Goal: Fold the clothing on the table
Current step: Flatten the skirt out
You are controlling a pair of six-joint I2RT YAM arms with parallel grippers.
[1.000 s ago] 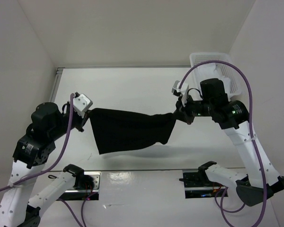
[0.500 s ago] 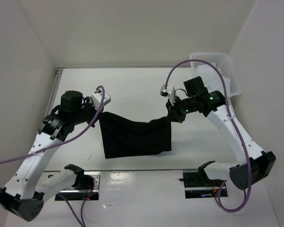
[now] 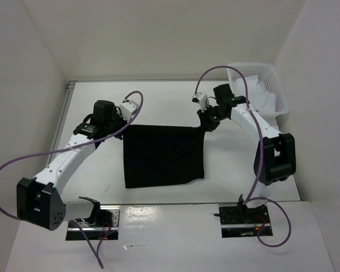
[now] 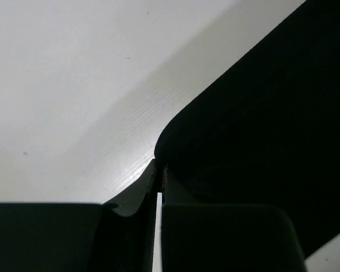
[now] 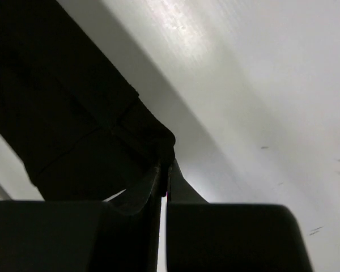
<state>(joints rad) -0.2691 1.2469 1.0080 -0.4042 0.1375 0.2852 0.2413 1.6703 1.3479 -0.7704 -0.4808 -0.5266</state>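
The black clothing (image 3: 164,156) is spread as a rough rectangle over the white table (image 3: 158,102), its far edge stretched between both arms. My left gripper (image 3: 124,126) is shut on the far left corner of the clothing (image 4: 255,113), pinching the fabric at its fingertips. My right gripper (image 3: 204,126) is shut on the far right corner of the clothing (image 5: 73,119), the cloth bunched between its jaws. Both corners are held up, clear of the tabletop.
A white lattice basket (image 3: 255,85) with white cloth inside stands at the back right corner. A thin metal rail (image 3: 65,113) runs along the table's left edge. White walls close in the back and sides.
Both arms have reached away from their bases, carrying the clothing's held edge toward the far side. The garment has come down lower, its far edge still held in the air.
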